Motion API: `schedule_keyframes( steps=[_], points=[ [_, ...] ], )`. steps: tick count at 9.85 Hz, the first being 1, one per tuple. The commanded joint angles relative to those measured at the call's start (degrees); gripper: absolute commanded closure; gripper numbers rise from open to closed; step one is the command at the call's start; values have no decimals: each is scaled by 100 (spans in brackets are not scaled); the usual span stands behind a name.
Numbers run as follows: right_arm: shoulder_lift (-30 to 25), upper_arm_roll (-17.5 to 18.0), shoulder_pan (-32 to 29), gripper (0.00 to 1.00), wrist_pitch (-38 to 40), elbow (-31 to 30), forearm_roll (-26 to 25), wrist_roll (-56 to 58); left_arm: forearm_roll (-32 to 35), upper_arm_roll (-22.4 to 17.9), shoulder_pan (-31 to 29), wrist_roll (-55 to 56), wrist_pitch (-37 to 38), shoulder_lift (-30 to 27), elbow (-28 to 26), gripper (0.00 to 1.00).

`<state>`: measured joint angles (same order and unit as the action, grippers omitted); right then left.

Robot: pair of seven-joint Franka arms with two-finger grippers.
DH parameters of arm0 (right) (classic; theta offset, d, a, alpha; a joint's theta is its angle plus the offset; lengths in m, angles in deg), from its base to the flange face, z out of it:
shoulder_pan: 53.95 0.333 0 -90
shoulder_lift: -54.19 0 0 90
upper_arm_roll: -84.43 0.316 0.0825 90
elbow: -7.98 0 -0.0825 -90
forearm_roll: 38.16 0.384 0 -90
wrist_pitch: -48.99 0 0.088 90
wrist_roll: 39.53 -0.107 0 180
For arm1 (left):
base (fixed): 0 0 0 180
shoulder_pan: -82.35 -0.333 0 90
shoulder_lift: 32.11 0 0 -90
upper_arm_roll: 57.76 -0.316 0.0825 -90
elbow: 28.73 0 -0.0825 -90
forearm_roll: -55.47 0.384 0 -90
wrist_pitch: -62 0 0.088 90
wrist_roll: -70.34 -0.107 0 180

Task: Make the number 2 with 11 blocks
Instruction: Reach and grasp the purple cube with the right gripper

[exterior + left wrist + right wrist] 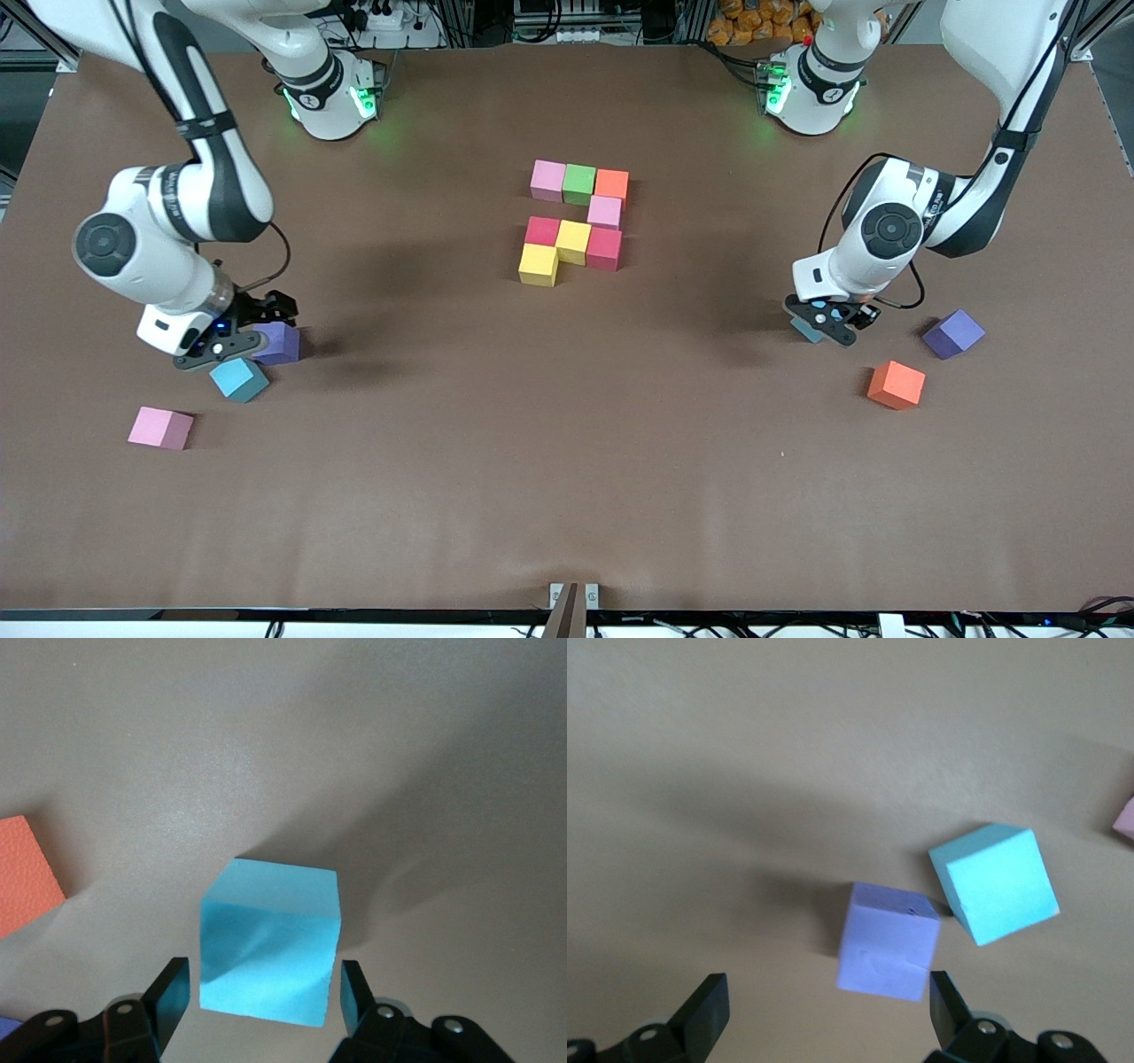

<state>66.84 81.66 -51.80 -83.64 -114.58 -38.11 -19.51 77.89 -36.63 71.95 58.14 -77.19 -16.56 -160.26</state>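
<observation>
the partial number 2 (574, 221) sits in the upper middle of the front view, on the brown table (567, 478). its top row runs pink cube (547, 180), green cube (579, 183), orange cube (611, 185), all touching. a second pink cube (604, 212) sits just below the orange one. below that comes a row of a red cube (542, 231), a yellow cube (573, 241) and a second red cube (603, 248). a second yellow cube (539, 264) lies lowest, under the first red one.

the left gripper (828, 323) is low over the table at the left arm's end, in the middle height of the frame. its fingers (177, 992) are open over a sky-blue block (270, 943) and do not grip it. that block is on the table. a loose purple block (953, 333) and a loose orange block (896, 385) lie near it, apart from each other, the orange one lower in the frame.

the right gripper (237, 338) is at the right arm's end, its fingers (709, 1005) spread wide. it hangs over a second purple block (888, 943), which lies between the fingers without touching them. a second sky-blue block (239, 379) lies just beside that purple one, lower in the frame. a loose pink block (160, 428) lies lower still, apart from both.
</observation>
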Motion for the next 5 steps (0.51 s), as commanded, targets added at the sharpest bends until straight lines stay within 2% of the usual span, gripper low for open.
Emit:
schedule_keyframes(
  steps=[1, 5],
  points=[
    [332, 93, -363, 0, -263, -49, 249, 370, 52, 14, -6, 33, -12, -43, -84, 23],
    [851, 84, -488, 0, -588, -49, 908, 591, 60, 14, -6, 24, -47, 10, -58, 23]
  ],
)
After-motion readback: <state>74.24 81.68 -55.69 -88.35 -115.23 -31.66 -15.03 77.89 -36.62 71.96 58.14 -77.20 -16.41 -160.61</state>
